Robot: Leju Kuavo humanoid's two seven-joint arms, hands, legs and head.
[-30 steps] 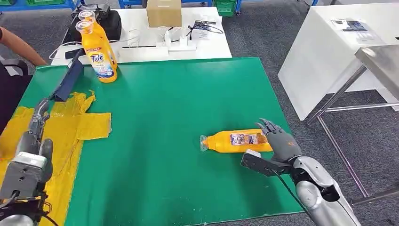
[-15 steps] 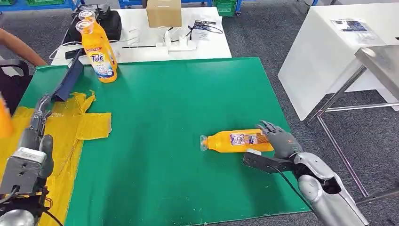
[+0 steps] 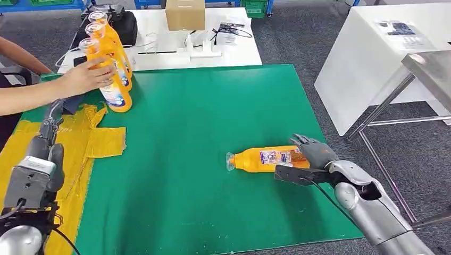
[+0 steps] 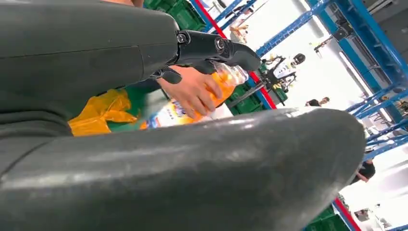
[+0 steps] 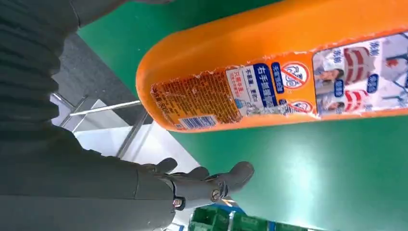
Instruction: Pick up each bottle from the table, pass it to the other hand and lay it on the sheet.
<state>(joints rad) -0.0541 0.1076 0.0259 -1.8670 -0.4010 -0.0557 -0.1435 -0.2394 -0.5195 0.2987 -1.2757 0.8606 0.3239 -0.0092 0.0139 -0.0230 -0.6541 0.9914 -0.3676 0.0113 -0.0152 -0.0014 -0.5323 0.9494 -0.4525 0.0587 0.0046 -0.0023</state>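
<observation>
An orange bottle (image 3: 264,159) lies on its side on the green table (image 3: 202,122), cap pointing left. My right hand (image 3: 312,158) is at its base, fingers spread on the far side and thumb on the near side, not closed. In the right wrist view the fingers (image 5: 208,185) stay apart from the bottle (image 5: 269,72). My left hand (image 3: 44,144) hovers over the yellow sheet (image 3: 90,142), fingers stretched out and holding nothing. Three upright orange bottles (image 3: 113,62) stand at the back left. A person's hand (image 3: 85,78) grips the nearest one, and also appears as the person's hand (image 4: 191,89) past my fingers (image 4: 216,47).
A dark blue flat object (image 3: 76,90) lies at the sheet's far edge. Behind the green table a white table (image 3: 159,37) carries a cardboard box (image 3: 185,14), cables and a black bag. A white table (image 3: 372,58) and a metal frame (image 3: 393,101) stand to the right.
A person's arm has reached in from the left and set a third bottle beside the two at the back left. My right hand has shifted slightly closer around the lying bottle's base.
</observation>
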